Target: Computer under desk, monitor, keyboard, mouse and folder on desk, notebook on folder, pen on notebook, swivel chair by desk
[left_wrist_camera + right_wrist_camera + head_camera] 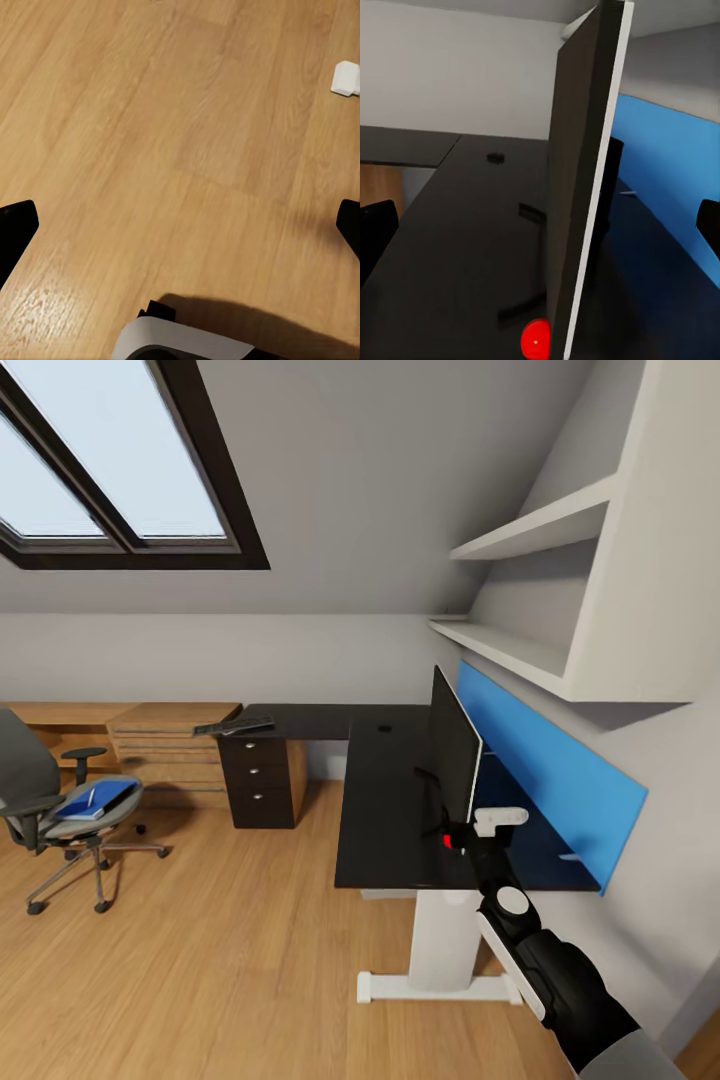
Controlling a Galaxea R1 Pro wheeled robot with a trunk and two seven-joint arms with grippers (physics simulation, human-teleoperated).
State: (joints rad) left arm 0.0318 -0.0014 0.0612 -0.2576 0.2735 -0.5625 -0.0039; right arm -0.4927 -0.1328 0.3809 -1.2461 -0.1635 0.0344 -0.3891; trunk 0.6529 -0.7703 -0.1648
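Black right arm [560, 970], white joint discs, white claw [499, 819]

A skylight window [110, 460] with a dark frame sits in the sloped ceiling. Two white shelves [535, 525] are fixed on the wall. A light wooden drawer cabinet [170, 745] stands on the wooden floor [220, 950] against the far wall.

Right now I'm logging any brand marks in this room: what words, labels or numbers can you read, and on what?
None can be read.
Monitor: no brand text, only a plain red dot at its lower corner.
Keyboard: too small to make out any markings.
Folder on the swivel chair: plain blue, no label visible.
Desk: no text.
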